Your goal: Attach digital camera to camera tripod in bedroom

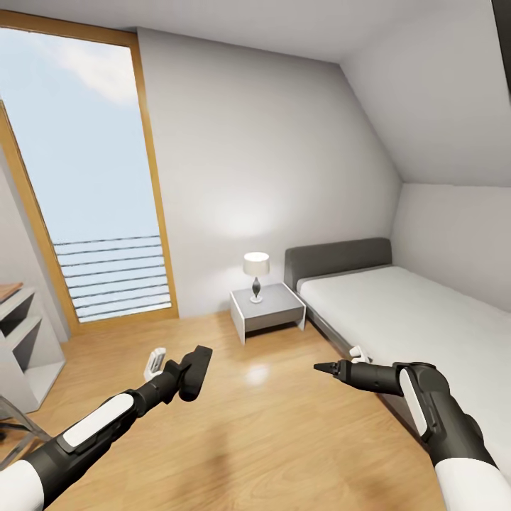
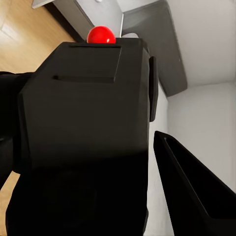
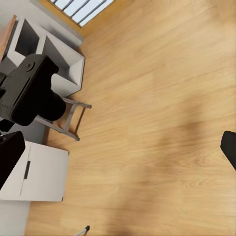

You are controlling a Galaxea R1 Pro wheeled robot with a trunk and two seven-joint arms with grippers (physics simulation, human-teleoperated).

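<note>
Above open plank floor (image 1: 270,426), left gripper (image 1: 186,375) clamps digital camera (image 2: 83,132); right gripper (image 3: 118,152) spread.

A small lamp (image 1: 255,274) is set on a grey nightstand (image 1: 267,309) just beside the bed (image 1: 397,305); a tall window (image 1: 92,191) is framed in wood; a white shelf (image 1: 25,341) is seen near it.

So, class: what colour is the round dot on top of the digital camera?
Red, on the black digital camera; the dot shows best in the left wrist view.
</note>
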